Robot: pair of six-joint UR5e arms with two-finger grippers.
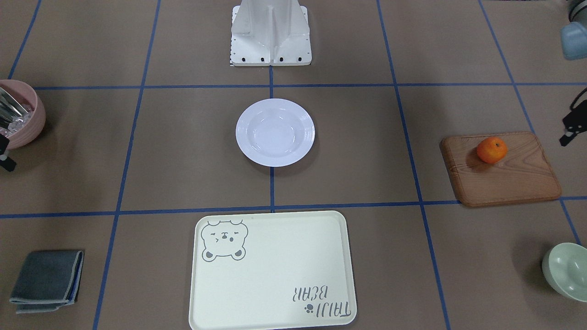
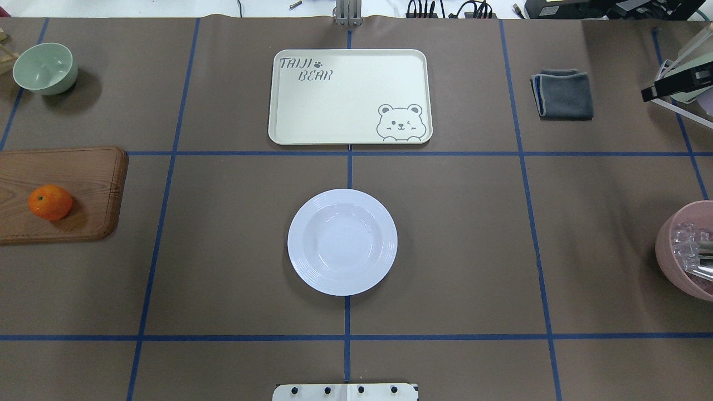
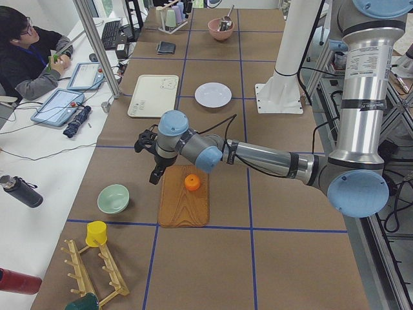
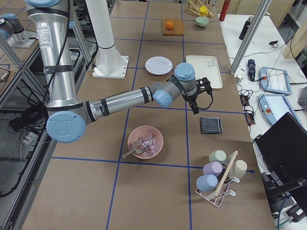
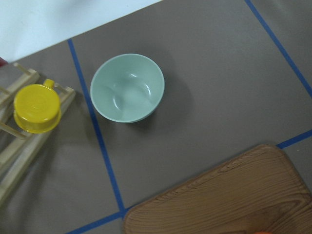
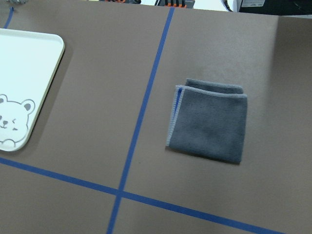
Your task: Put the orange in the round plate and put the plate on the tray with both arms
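Orange point(image 2: 50, 202) is sitting on the wooden board point(image 2: 83, 172) on the robot's left side, plate point(image 2: 298, 241) empty mid-table, tray point(image 2: 356, 89) waiting beyond it. Left gripper point(image 3: 150, 158) hangs near the orange; its jaws are wide apart, same for the right gripper point(image 4: 201, 98). I'd drop straight down, straddle it, squeeze gently so it doesn't roll.
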